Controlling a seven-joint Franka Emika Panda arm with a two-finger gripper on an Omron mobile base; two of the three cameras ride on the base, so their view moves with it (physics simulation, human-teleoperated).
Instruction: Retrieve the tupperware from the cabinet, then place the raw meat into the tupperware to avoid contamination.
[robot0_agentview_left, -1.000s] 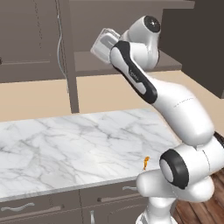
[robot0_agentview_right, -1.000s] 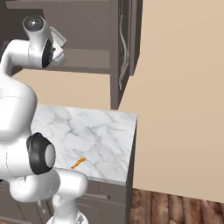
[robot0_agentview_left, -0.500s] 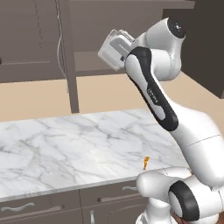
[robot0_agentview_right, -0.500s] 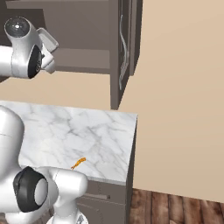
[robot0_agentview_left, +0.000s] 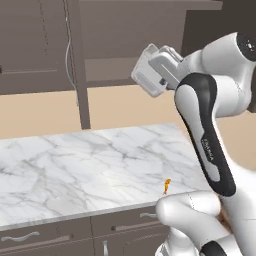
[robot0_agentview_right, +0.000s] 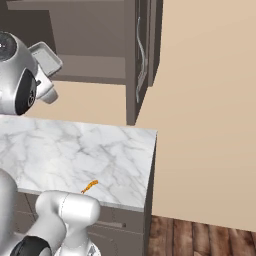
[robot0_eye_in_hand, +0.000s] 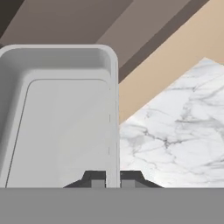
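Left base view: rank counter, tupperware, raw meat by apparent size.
1. Counter, the marble top spans most of the frame's width.
2. Tupperware, held up in the gripper in front of the cabinet; it may be nearer the camera, but the order is clear.
3. Raw meat, a tiny orange speck near the counter's front edge.

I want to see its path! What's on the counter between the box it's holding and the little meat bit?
Nothing: in the left base view, bare marble counter separates the held tupperware from the raw meat.

The hand (robot0_agentview_left: 159, 75) held the tupperware (robot0_agentview_left: 148, 76) aloft before the open cabinet (robot0_agentview_left: 135, 40), high above the marble surface (robot0_agentview_left: 85, 165), where the raw meat (robot0_agentview_left: 166, 186) lay near the front edge.
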